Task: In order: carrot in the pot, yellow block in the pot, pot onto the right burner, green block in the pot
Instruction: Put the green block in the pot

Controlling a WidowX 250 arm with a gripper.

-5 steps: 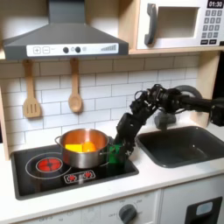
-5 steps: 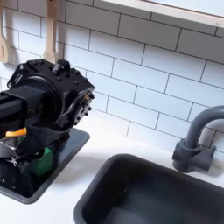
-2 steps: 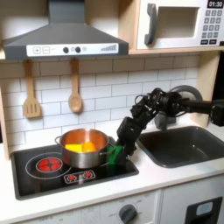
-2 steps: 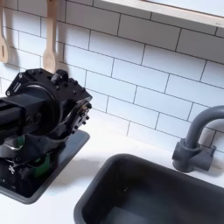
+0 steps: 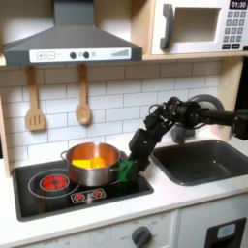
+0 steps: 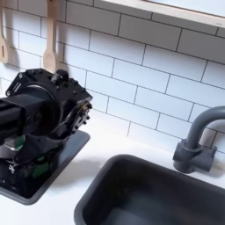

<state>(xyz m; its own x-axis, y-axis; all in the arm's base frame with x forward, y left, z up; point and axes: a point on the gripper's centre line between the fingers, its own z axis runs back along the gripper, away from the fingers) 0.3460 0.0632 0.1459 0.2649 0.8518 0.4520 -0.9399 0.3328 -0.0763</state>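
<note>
In the first exterior view the steel pot (image 5: 94, 155) stands on the right half of the black cooktop (image 5: 39, 194). Yellow and orange show inside it, the yellow block (image 5: 85, 165) and the carrot (image 5: 99, 164) blurred together. The green block (image 5: 125, 172) rests on the cooktop just right of the pot. My gripper (image 5: 128, 170) is lowered over it, with the fingers closed against its sides. In the second exterior view the black gripper (image 6: 25, 167) hides most of the green block (image 6: 29, 167).
A red-ringed burner (image 5: 53, 181) lies left of the pot. Two wooden utensils (image 5: 83, 107) hang on the tiled wall, under a range hood (image 5: 68, 44). A dark sink (image 5: 199, 160) sits to the first exterior view's right, with a grey faucet (image 6: 195, 141) behind it.
The gripper has closed further around the green block. Over the last 0.4 s the arm has hardly moved. The pot has stayed put.
</note>
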